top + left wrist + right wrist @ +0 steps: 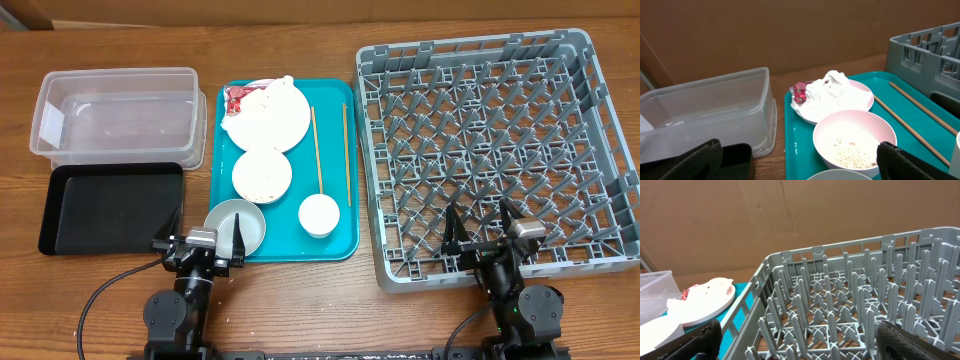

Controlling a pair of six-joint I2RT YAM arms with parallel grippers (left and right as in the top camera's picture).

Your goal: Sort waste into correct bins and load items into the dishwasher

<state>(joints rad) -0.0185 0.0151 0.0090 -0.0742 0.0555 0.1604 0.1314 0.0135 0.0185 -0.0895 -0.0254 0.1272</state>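
Note:
On the teal tray (335, 235) lie a pale pink plate (270, 122) with a crumpled white napkin and red wrapper (812, 90), a small pink dish (262, 175) holding rice scraps (852, 155), a grey-green bowl (228, 220), a white cup (319, 214) and two chopsticks (317, 150). The clear tub (118, 112) and black tray (110, 207) stand left. The grey dish rack (495, 150) stands right. My left gripper (197, 240) is open and empty at the tray's front left corner. My right gripper (484, 228) is open and empty over the rack's front edge.
A brown cardboard wall (790, 30) rises behind the table. The wooden table top runs along the front by both arm bases. Bare wood (290, 290) lies between the two arms.

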